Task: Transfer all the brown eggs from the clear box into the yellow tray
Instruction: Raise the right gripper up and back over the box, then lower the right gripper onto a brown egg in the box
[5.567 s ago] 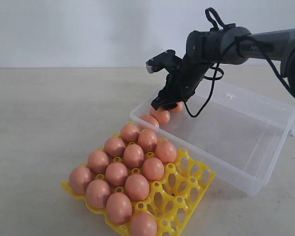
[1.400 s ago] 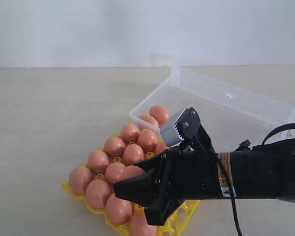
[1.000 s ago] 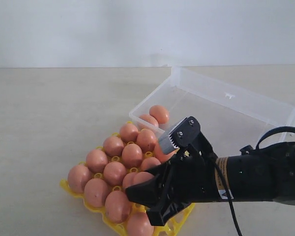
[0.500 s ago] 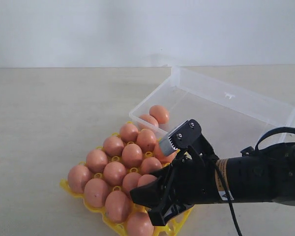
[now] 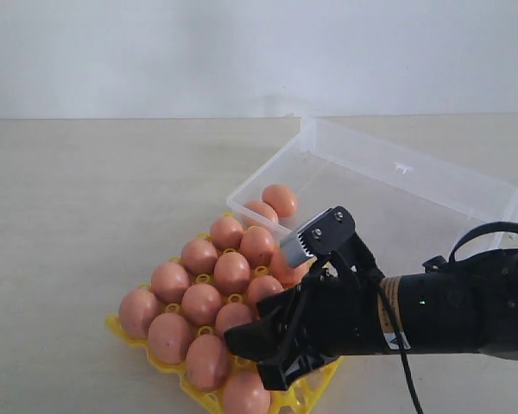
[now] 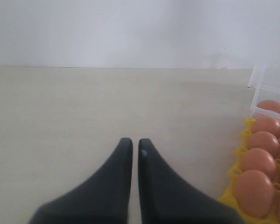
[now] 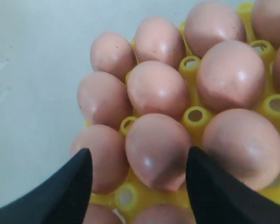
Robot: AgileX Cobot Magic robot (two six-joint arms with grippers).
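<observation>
Brown eggs (image 7: 231,74) look smooth and brittle, wanting a light pinch across the middle; the right end effector (image 7: 138,150) straddles one, half open.

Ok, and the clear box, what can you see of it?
The clear box is a large, low-walled rectangle of transparent plastic, lying flat on the table. Two brown eggs lie together in the corner nearest the yellow tray, which sits beside that corner; the rest of the floor that shows is bare. The right arm hides part of its near wall.
</observation>
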